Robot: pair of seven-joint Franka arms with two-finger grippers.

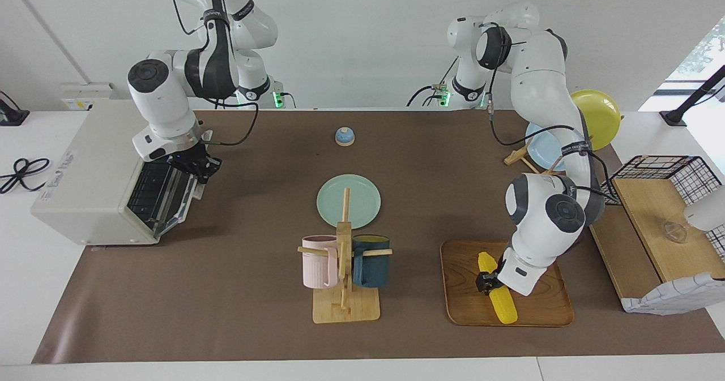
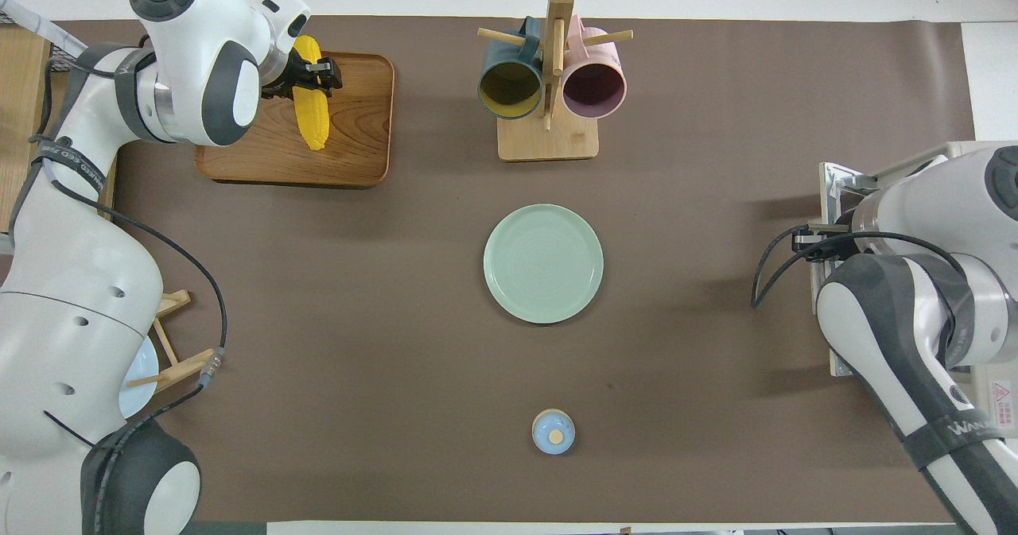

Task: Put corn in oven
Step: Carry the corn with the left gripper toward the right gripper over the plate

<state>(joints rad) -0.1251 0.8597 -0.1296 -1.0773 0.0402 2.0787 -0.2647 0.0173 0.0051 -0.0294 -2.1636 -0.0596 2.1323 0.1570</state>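
Oven door held partly down, corn gripped on tray

The oven [image 1: 93, 177] door handle is grasped by the right gripper [image 1: 199, 168]; the corn [image 1: 497, 291], on the wooden tray [image 1: 544, 307], is clamped by the left gripper [image 1: 488, 279]. The tapered cob could be dropped if pinched off-centre.

A pale green plate [image 1: 348, 201] is seen at mid-table on the brown mat [image 1: 238, 290]. Just beside it, farther from the robots, a wooden mug rack [image 1: 344, 279] is stood, with a pink mug [image 1: 318, 261] and a dark blue mug [image 1: 371, 260] hung on its pegs. A small blue bell [image 1: 344, 136] is set nearer the robots. A wooden tray [image 1: 544, 307] is placed toward the left arm's end, a wire basket [image 1: 668, 168] near it.
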